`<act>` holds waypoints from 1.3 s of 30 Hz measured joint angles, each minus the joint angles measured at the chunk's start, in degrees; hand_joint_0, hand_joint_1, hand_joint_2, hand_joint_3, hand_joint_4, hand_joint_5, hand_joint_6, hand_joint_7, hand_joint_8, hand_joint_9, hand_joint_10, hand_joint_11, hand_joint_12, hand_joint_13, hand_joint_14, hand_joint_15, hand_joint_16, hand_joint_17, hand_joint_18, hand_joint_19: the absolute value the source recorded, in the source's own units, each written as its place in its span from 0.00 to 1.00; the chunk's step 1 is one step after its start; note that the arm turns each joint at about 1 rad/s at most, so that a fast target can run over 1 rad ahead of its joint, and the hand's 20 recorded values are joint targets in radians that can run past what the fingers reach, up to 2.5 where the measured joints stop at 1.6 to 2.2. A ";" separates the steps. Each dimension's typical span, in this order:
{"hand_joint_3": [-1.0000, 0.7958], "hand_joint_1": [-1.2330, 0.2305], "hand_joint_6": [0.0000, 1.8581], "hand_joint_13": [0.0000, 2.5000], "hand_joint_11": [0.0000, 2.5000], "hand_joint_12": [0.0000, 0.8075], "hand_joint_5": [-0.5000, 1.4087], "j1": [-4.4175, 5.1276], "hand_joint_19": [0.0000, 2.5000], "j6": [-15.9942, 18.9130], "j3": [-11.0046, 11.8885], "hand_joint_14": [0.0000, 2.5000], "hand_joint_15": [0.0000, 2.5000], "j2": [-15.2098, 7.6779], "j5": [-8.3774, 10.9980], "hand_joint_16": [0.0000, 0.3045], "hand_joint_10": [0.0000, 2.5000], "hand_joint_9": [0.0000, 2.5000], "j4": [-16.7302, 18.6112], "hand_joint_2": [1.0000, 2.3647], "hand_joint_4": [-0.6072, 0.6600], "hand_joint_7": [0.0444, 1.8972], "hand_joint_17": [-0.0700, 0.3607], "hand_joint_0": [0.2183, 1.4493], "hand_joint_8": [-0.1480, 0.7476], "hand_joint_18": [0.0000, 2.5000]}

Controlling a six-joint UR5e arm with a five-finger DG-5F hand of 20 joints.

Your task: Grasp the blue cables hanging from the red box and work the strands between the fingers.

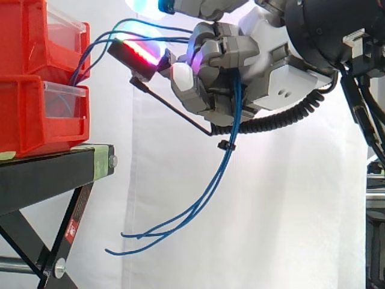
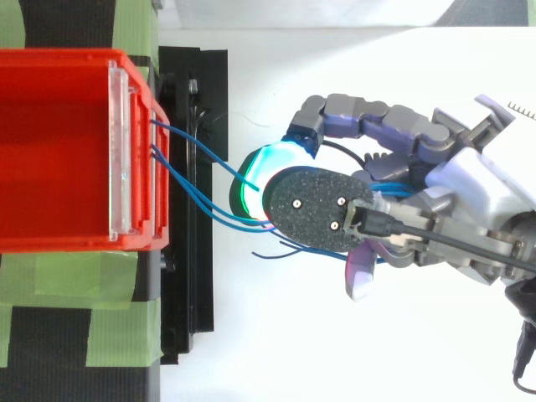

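Observation:
Several thin blue cables [image 1: 224, 162] come out of the front of the upper red box [image 1: 36, 36], run right to my hand [image 1: 240, 66], pass through its curled fingers and hang down below it with loose ends near the lower middle. In the top view the cables [image 2: 197, 155] leave the red box [image 2: 59, 151] and disappear under the hand [image 2: 402, 193]. The hand is shut on the cables, its fingers wrapped round the bundle, with glowing pads [image 1: 181, 77] facing the box.
Two red bins are stacked on a black stand [image 1: 54, 165] at the left, with the lower bin [image 1: 36, 114] under the upper one. Green tape [image 2: 75, 310] lies on the stand. A white curtain hangs behind.

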 measured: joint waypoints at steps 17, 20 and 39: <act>0.36 0.32 0.56 0.79 1.00 0.77 0.29 0.53 0.23 -1.49 2.05 1.00 0.65 -0.06 0.49 0.81 1.00 0.78 -2.54 0.01 0.64 0.62 0.59 0.52 0.75 1.00; 0.40 0.32 0.59 0.79 1.00 0.77 0.30 0.65 0.23 -2.01 2.05 1.00 0.65 -0.05 0.51 0.81 1.00 0.78 -2.52 0.01 0.65 0.60 0.59 0.51 0.75 1.00; 0.21 0.38 0.50 0.79 1.00 0.77 0.32 0.76 0.23 -4.01 2.03 1.00 0.65 -0.07 0.52 0.81 1.00 0.78 -2.40 0.01 0.63 0.64 0.59 0.40 0.75 1.00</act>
